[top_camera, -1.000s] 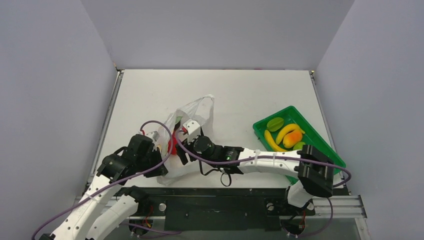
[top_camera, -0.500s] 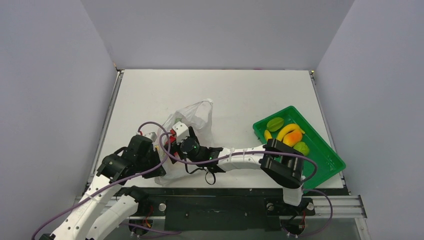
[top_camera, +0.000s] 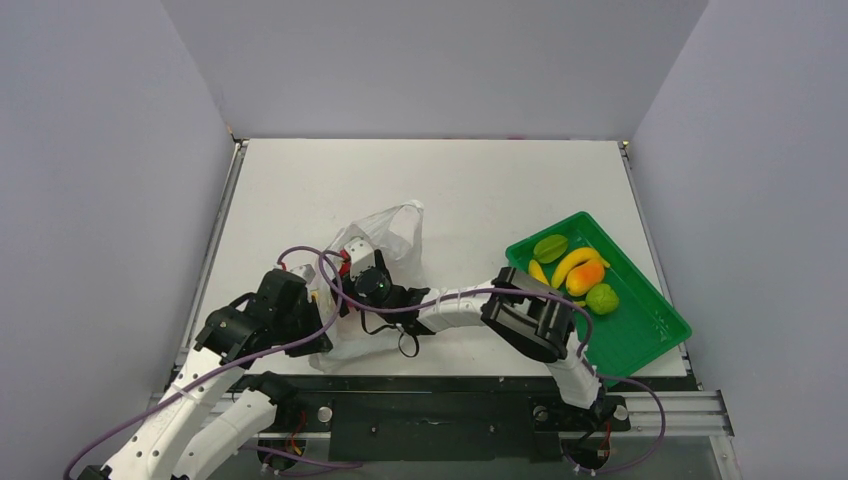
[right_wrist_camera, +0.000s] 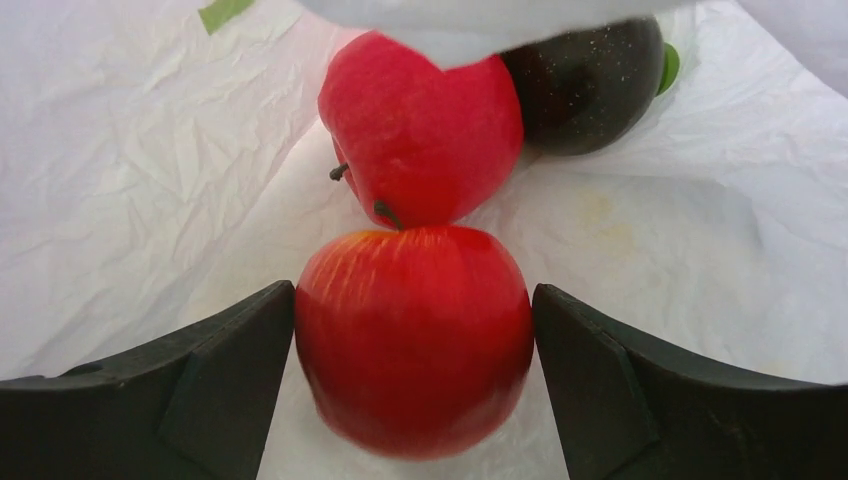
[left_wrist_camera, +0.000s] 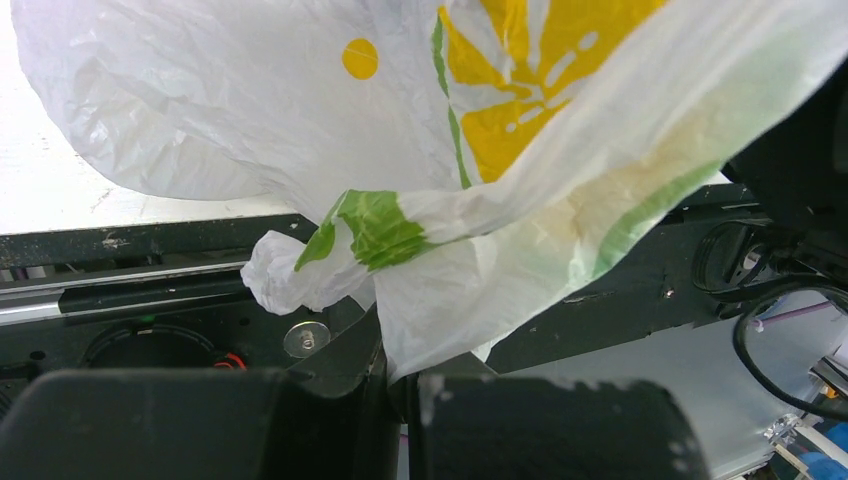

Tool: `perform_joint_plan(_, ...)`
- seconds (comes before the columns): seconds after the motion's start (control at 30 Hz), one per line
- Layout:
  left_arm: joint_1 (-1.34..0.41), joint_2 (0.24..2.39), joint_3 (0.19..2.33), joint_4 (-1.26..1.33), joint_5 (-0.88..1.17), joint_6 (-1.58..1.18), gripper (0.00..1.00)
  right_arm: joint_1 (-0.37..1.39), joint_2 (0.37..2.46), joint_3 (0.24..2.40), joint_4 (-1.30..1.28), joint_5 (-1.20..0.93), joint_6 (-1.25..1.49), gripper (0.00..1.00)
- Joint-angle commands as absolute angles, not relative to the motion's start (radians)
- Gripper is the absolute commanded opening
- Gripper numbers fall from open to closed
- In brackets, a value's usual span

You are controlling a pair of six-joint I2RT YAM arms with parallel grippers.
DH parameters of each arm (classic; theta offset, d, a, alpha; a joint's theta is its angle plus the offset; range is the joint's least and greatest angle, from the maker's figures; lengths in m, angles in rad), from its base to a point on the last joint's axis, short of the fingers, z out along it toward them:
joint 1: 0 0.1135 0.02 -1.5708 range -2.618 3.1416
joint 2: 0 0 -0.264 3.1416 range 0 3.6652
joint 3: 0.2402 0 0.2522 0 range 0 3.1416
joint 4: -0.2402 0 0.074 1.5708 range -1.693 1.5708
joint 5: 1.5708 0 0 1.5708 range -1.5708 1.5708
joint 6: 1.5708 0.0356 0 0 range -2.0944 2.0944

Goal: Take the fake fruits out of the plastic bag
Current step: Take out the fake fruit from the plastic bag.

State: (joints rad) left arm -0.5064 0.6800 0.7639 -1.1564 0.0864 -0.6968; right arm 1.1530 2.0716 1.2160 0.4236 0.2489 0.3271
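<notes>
The plastic bag (top_camera: pixel 392 226) lies at the left middle of the table. My left gripper (left_wrist_camera: pixel 410 385) is shut on a fold of the bag (left_wrist_camera: pixel 470 290) at its near edge and holds it up; it also shows in the top view (top_camera: pixel 312 318). My right gripper (top_camera: pixel 352 272) reaches into the bag's mouth. In the right wrist view its fingers (right_wrist_camera: pixel 230 360) stand against both sides of a red apple (right_wrist_camera: pixel 413 335) lying on the bag's inside (right_wrist_camera: pixel 120 180). A second red apple (right_wrist_camera: pixel 420 140) and a dark purple piece (right_wrist_camera: pixel 585 90) lie just beyond.
A green tray (top_camera: pixel 650 335) at the right holds a starfruit (top_camera: pixel 549 247), bananas (top_camera: pixel 575 262), a mango (top_camera: pixel 585 277) and a lime (top_camera: pixel 601 298). The right arm stretches across the table's near edge. Grey walls enclose the table.
My right arm has shifted slightly left and lowered its gripper deeper into the bag. The left gripper has kept its hold and place.
</notes>
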Motion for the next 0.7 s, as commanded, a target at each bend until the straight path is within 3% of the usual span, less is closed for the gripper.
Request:
perform_joint_plan(0.0,-0.503,0.677,0.777,-1.124,0.099,-0.695,0.0,1.155,2.099,1.279,0.452,0.202,0.337,0.81)
perform_joint_plan(0.13,-0.503,0.679,0.776,-1.121,0.098,-0.696,0.0,1.155,2.092,1.28,0.438,0.188,0.344,0.69)
perform_joint_plan(0.23,-0.503,0.683,0.777,-1.12,0.098,-0.695,0.0,1.155,2.054,1.262,0.416,0.187,0.342,0.46)
perform_joint_plan(0.53,-0.503,0.681,0.778,-1.12,0.096,-0.682,0.0,1.161,1.813,1.114,0.405,0.194,0.362,0.03)
perform_joint_plan(0.67,-0.503,0.679,0.777,-1.119,0.096,-0.679,0.0,1.166,1.711,1.048,0.39,0.176,0.361,0.0)
